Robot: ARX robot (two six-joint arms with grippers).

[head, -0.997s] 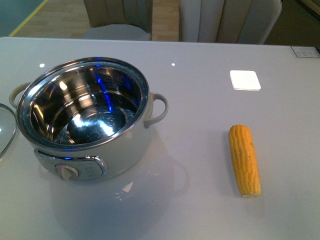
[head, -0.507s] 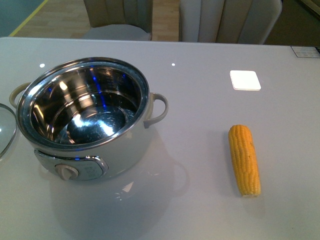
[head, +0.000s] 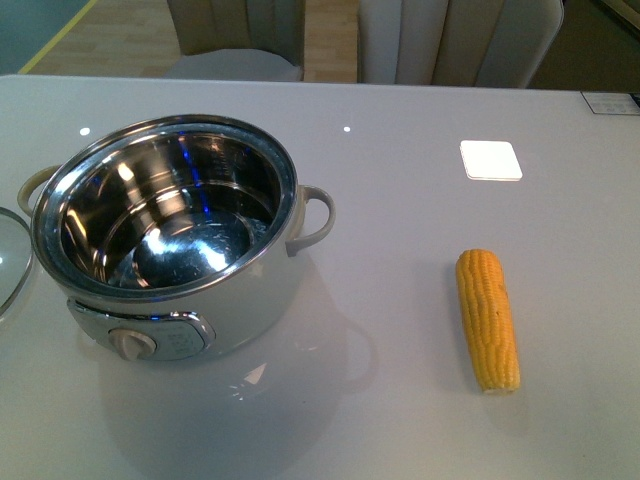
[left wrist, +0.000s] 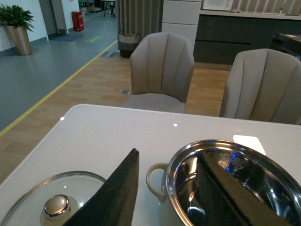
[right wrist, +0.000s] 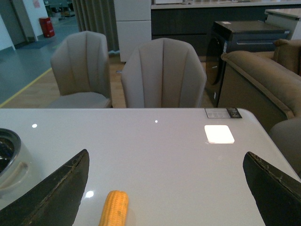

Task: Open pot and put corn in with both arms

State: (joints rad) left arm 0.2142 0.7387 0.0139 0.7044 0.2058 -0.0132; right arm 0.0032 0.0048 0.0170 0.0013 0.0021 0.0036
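The pot (head: 255, 300) stands open on the left of the white table, its steel inside empty, and its rim (left wrist: 207, 143) also shows in the left wrist view. The corn (head: 488, 320) lies flat on the table to the right, well apart from the pot. Neither arm shows in the front view. My left gripper (left wrist: 168, 154) is open above the pot's left handle (left wrist: 155, 176), with one finger (left wrist: 225, 193) over the bowl. My right gripper (right wrist: 165, 155) is open and empty above the table. The corn (right wrist: 114, 209) lies near its left finger (right wrist: 61, 193).
A glass lid (head: 8, 260) with a metal knob (left wrist: 56, 206) lies flat on the table left of the pot. A bright white square (head: 490, 160) of light sits on the table behind the corn. Two beige chairs (head: 455, 40) stand at the far edge.
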